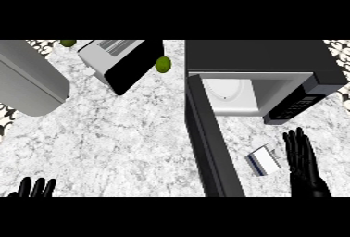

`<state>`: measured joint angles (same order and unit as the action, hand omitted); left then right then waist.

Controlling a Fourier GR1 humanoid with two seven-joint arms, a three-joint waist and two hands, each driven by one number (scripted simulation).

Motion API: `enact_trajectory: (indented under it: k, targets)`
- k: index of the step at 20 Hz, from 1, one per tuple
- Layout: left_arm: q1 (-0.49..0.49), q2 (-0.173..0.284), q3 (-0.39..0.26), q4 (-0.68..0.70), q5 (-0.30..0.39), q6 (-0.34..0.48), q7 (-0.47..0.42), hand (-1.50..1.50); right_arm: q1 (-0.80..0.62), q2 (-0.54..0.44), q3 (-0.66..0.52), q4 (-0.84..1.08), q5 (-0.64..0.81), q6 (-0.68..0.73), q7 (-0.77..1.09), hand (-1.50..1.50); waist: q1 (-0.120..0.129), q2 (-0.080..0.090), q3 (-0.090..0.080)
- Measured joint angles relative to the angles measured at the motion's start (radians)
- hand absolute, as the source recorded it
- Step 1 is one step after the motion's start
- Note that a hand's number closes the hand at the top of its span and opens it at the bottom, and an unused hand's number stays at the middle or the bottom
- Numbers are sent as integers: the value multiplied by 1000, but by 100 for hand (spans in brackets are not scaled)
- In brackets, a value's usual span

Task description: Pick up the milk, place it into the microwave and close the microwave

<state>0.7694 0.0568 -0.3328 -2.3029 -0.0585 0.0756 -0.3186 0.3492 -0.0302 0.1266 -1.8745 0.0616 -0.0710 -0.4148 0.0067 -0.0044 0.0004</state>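
Beside right hand [303, 159] (open): milk [263, 160].

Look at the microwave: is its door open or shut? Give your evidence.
Open. The microwave shows its white cavity, and the door swings out towards the robot, left of the milk.

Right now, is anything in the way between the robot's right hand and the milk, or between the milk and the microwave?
Nothing visible. The right hand is open just right of the milk, which lies on the counter. The microwave is open, its door swung out left of the milk, and bare counter lies between milk and opening.
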Motion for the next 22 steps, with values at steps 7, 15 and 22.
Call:
enact_trajectory:
  k: [7,15,22]
  targets:
    - [4,9,2,15,10,10,-30,-150,-66,-25,-105,161,-16,-2,-78,-150,-1,1,0]
    - [48,35,-14,-2,18,11,-57,-150,-112,-58,-194,379,-30,20,-209,-150,1,3,0]
    - [70,42,-47,0,7,30,-70,-150,-164,-107,-240,537,-41,78,-269,-150,2,3,0]
